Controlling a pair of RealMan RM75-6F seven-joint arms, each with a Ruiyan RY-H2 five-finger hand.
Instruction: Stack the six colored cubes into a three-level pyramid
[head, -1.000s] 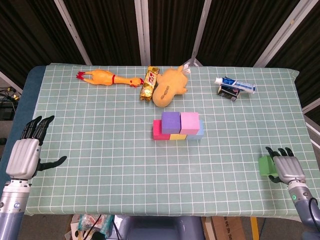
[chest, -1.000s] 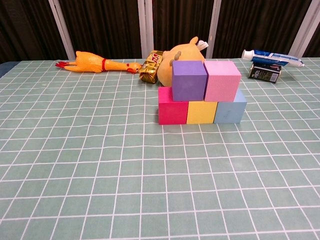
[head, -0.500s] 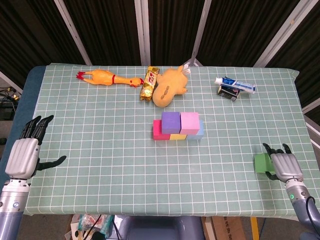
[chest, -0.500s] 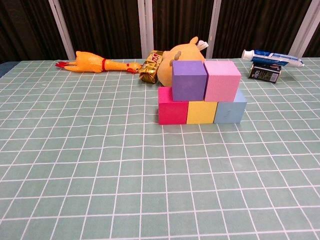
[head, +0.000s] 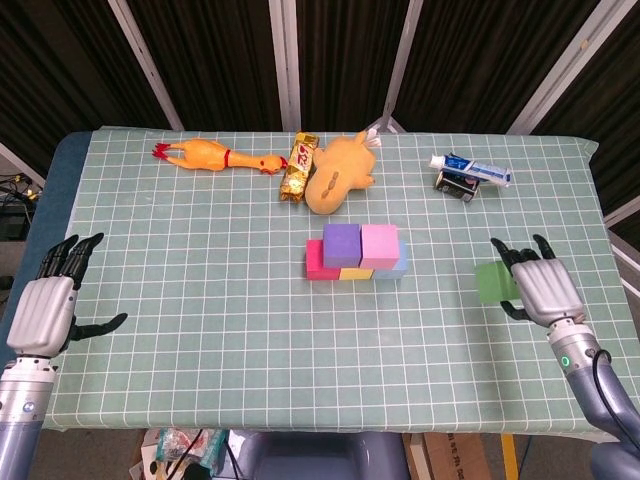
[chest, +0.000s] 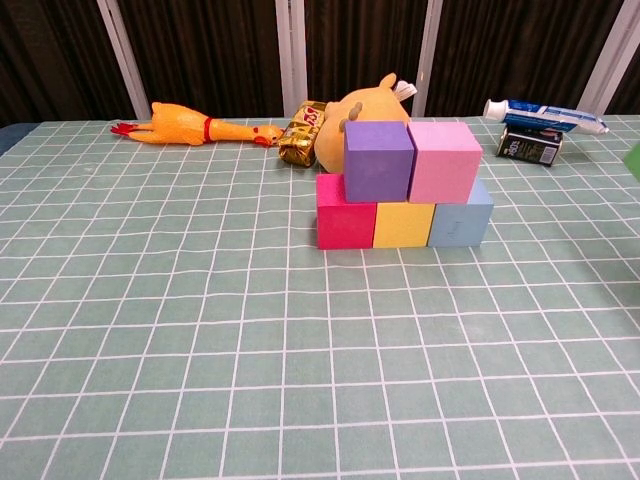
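Red, yellow and light blue cubes stand in a row mid-table, with a purple cube and a pink cube on top. In the head view the stack sits at the centre. My right hand holds the green cube lifted to the right of the stack; a sliver of the green cube shows at the chest view's right edge. My left hand hangs open off the table's left edge, holding nothing.
Along the far side lie a rubber chicken, a candy bar, a tan plush toy, and a toothpaste tube on a small box. The green checked table cloth covers the table.
My right hand has lifted the green cube from the front right corner and carried it up and leftward toward the stack. The left hand has barely shifted.
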